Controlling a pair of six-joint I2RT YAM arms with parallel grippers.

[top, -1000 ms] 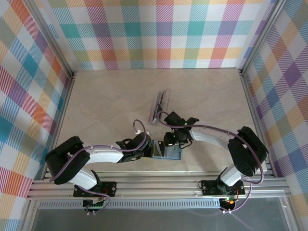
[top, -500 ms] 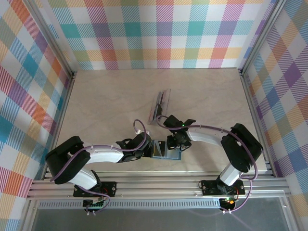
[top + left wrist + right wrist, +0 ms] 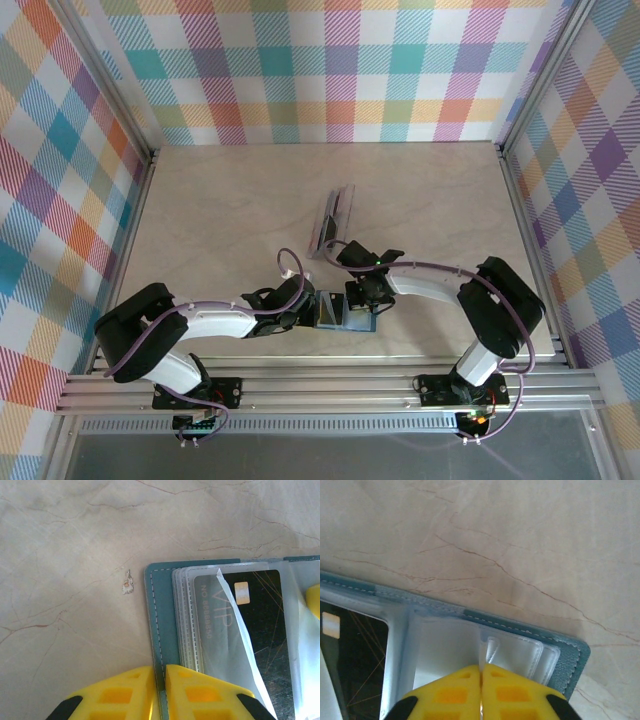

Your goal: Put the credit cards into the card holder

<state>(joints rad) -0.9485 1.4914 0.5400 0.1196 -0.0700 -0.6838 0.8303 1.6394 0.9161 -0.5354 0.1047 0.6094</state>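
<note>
Card holder [image 3: 345, 313] is laid open on the table [image 3: 220, 220] near its front edge, between the two grippers. Its teal cover edge is clamped by the L gripper [image 3: 160, 692], yellow fingers closed on the stitched border w/ only the cover's thickness between them. This is prob. done so the holder is pinned flat and cannot slide while its other side is worked. One black VIP card [image 3: 255, 630] is seen lodged in a clear sleeve inside.

R gripper [image 3: 481, 692] is fully closed, tips pressed together over the clear sleeves [image 3: 517, 652] at the opposite end. A thin clear leaf stands up right at the seam of the tips, but whether it is pinched cannot be told. Judged purpose: a sleeve to be parted or lifted for the next card.

Spare cards [image 3: 334, 222] are seen in a small stack farther back on the table, well apart from the holder.

Pose: L arm is stretched low from its base toward the centre, wrist tilted steeply down. R arm is bent at the elbow and curved inward, gripper angled down onto the holder.
</note>
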